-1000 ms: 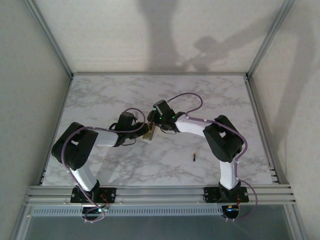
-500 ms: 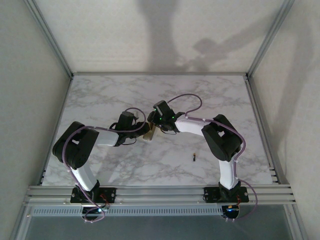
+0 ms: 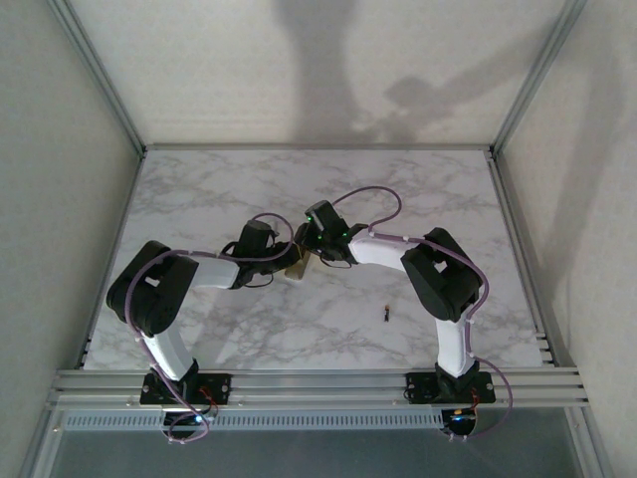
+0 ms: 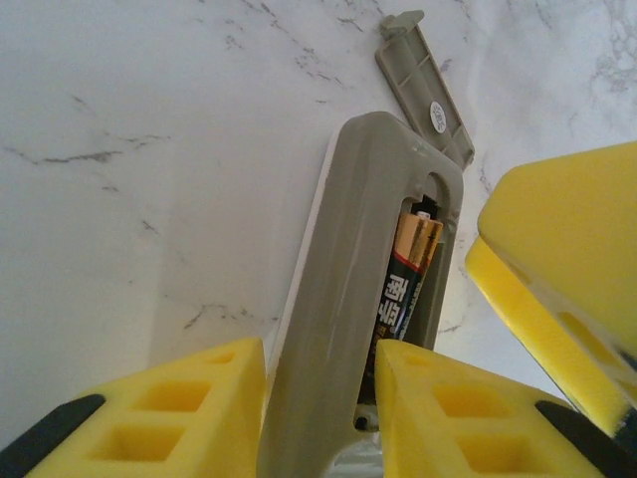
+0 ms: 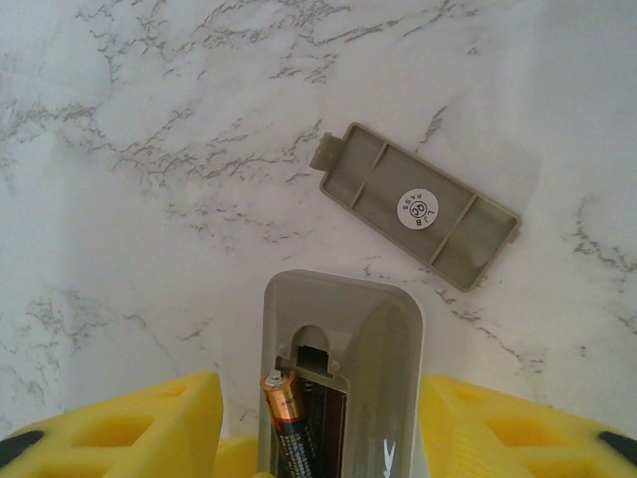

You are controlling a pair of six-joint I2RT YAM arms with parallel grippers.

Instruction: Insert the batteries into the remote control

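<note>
Table: white marble top with grey veins, walled on three sides. Both arm bases sit at the near edge.
Right arm: reaches inward and left to mid-table, meeting the other arm there.
Left arm: reaches inward and right to the same spot.
Left gripper: clenched on the remote control. One yellow finger presses each long side at the near end.
Right gripper: released. Its yellow fingers stand apart on either side of the remote's far end, with a strip of marble showing between one finger and the casing. Nothing is pinched.
Remote control: mid-table between the two grippers, seen from above as a tan sliver. Its grey-tan back faces up and a white edge runs along one side. The battery bay is open. From the right wrist, the rounded end points toward the cover.
Battery cover: off the remote and flat on the marble just beyond its far end, not touching it. The ribbed inner face is up, with a round white sticker. It also shows from the left wrist.
Loaded battery: lies lengthwise along one side of the open bay. It has a dark body and a copper-orange tip toward the cover end. Cannot tell whether it is fully seated.
Loose battery: tiny and dark, on bare marble well apart from the remote. It lies toward the near edge, beside the right arm's elbow.
</note>
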